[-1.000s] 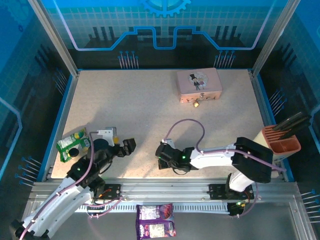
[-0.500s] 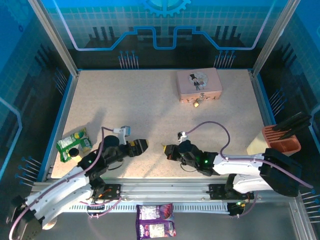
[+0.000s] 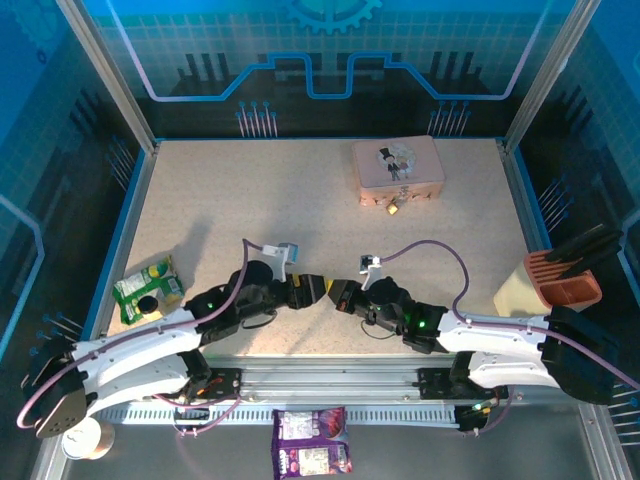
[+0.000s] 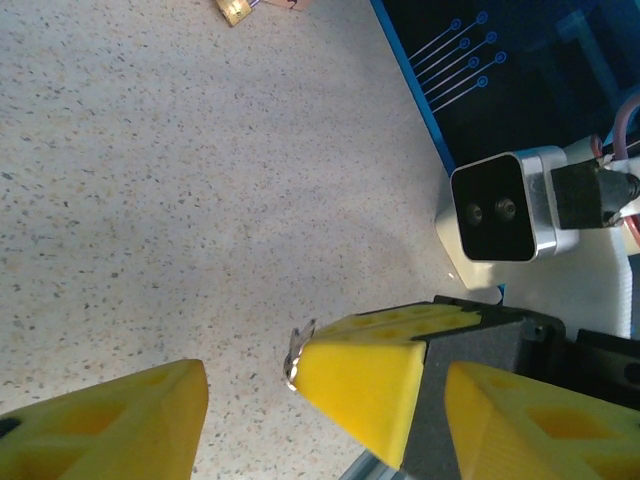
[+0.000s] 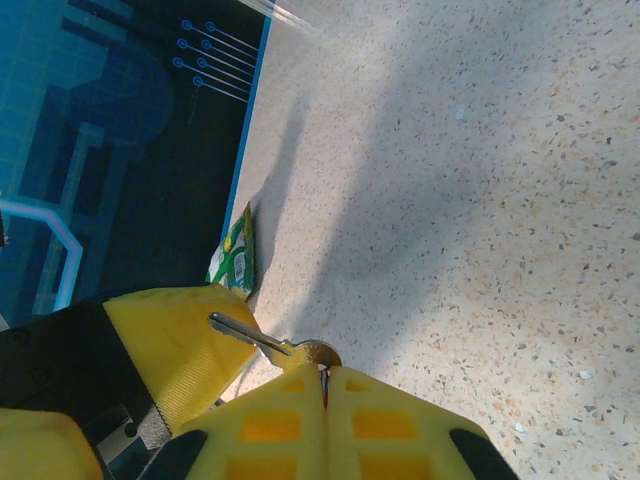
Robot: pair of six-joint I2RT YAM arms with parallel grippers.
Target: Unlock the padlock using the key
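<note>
Touching left claw [image 3: 308,290], perhaps: right claw's [image 5: 325,385] key [image 5: 275,343].

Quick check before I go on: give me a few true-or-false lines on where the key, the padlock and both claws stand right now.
1. The right claw is shut on the key. True.
2. The padlock hangs on the key. False: the padlock lies at the front of the pink tin, far from both claws.
3. The left claw is open, its fingers on either side of the right claw's tip. True.
4. The green snack packet lies beside the pink tin. False: it lies near the left edge of the table.
</note>
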